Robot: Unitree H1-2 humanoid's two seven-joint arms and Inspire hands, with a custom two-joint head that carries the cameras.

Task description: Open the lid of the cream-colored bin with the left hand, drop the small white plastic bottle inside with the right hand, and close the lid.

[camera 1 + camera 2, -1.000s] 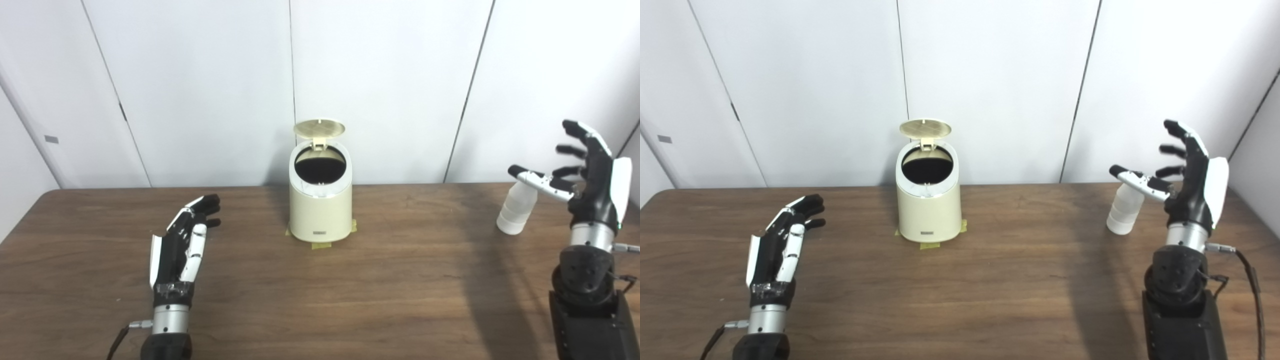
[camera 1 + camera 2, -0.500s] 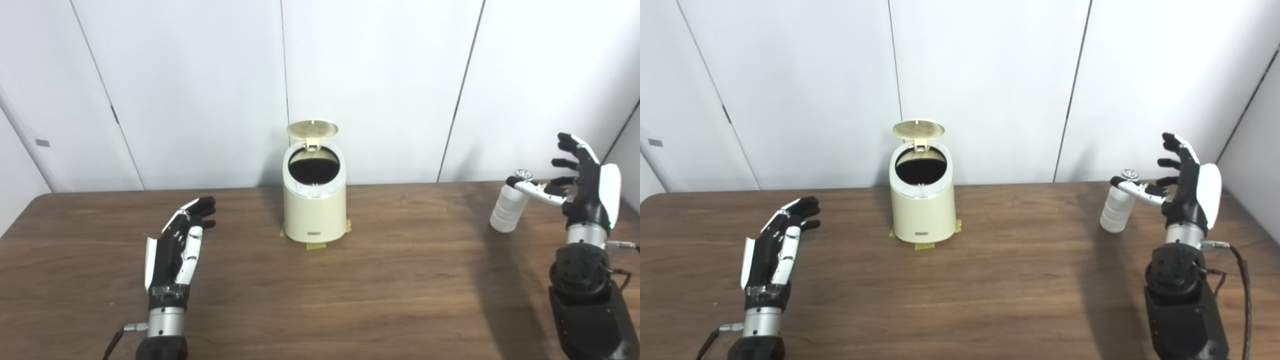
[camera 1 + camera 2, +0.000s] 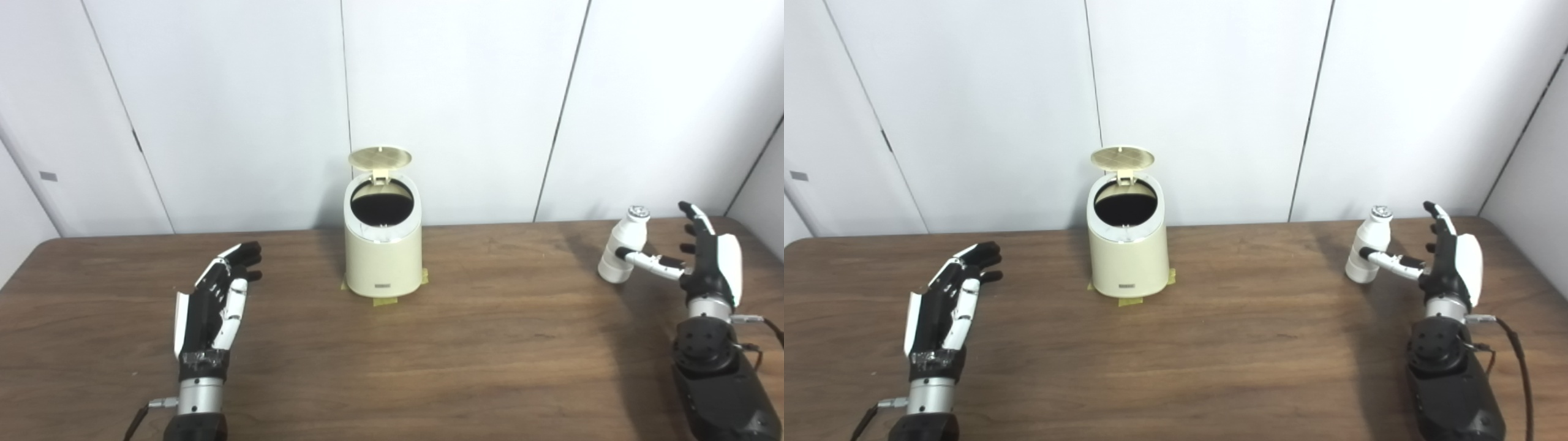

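The cream-colored bin [image 3: 383, 260] stands at the back middle of the table, its round lid [image 3: 380, 158] tipped up and the dark inside showing. The small white plastic bottle [image 3: 626, 236] with a silver cap stands on the table at the right. My right hand [image 3: 704, 266] is open beside it, thumb reaching across the bottle's front, fingers spread to its right; it does not grip the bottle. My left hand [image 3: 214, 303] is half open, fingers bent, hovering over the table left of the bin and apart from it.
The brown wooden table [image 3: 490, 343] runs wall to wall under white panels. Yellow tape [image 3: 383, 300] marks the bin's base. The bin is also seen in the right eye view [image 3: 1127, 257].
The camera has shifted. My right hand has dropped lower beside the bottle; its thumb went from the bottle's cap level to its middle. The left hand and bin stay as before.
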